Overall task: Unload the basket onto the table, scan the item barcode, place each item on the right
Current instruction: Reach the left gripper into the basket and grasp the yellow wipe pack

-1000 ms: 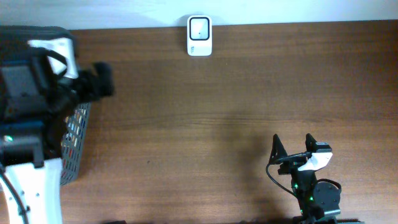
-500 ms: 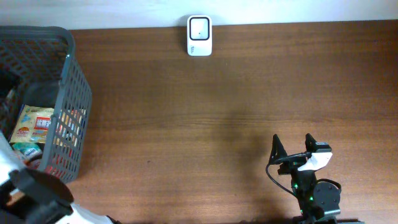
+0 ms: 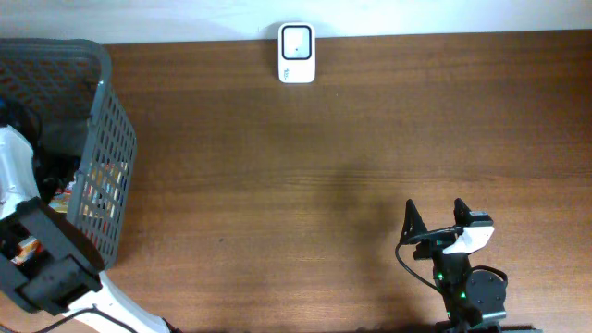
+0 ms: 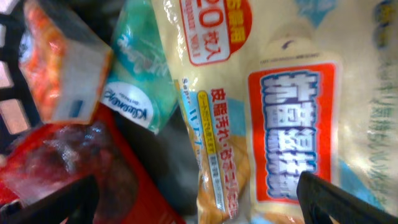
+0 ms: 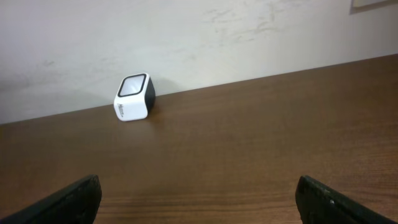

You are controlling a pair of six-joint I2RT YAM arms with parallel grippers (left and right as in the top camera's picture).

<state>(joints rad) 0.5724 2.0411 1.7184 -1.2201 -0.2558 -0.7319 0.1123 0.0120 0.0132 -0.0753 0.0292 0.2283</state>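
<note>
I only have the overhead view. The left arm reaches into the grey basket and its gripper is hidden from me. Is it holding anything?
Observer: No. The left wrist view shows the left gripper open, with nothing gripped.
Operator: What lies under it?
Observer: A cream packet with a red label and blue lettering framed in red.
Operator: Anything else nearby?
Observer: A teal packet and an orange box, further left in that view.
</note>
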